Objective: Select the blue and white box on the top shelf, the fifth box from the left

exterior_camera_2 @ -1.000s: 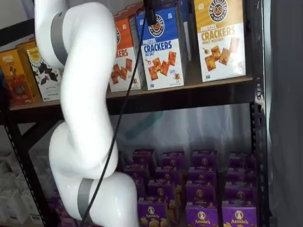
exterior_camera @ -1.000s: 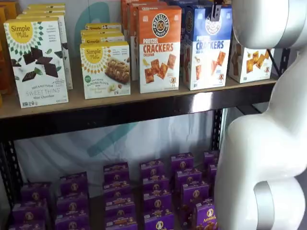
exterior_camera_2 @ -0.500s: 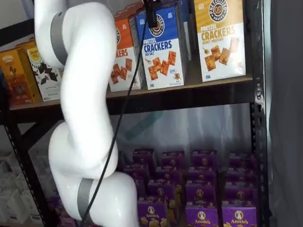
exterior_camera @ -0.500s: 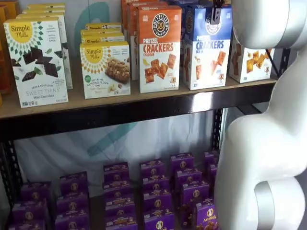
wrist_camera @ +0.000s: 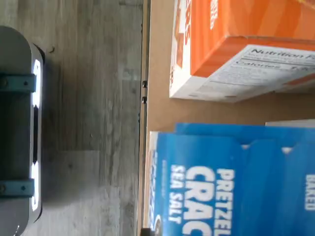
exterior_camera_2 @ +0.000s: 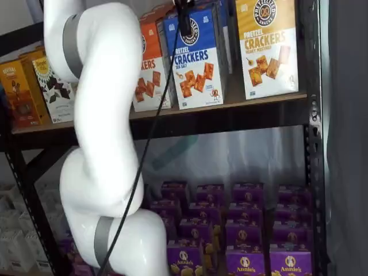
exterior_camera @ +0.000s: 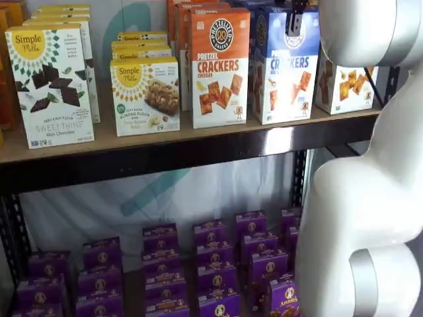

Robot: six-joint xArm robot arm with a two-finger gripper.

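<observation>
Fingers (exterior_camera: 294,20) hang black over the blue and white box's (exterior_camera: 285,66) upper face; their gap cannot be told. Box stands at the top shelf's (exterior_camera: 198,142) front edge, orange cracker box (exterior_camera: 220,66) just beside. White arm (exterior_camera_2: 103,144) bends below.

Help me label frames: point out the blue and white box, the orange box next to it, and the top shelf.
blue and white box (exterior_camera: 285,79), a shelf view, front face.
orange box (exterior_camera: 220,66), a shelf view, front face.
top shelf (exterior_camera: 198,146), a shelf view, black front rail.
</observation>
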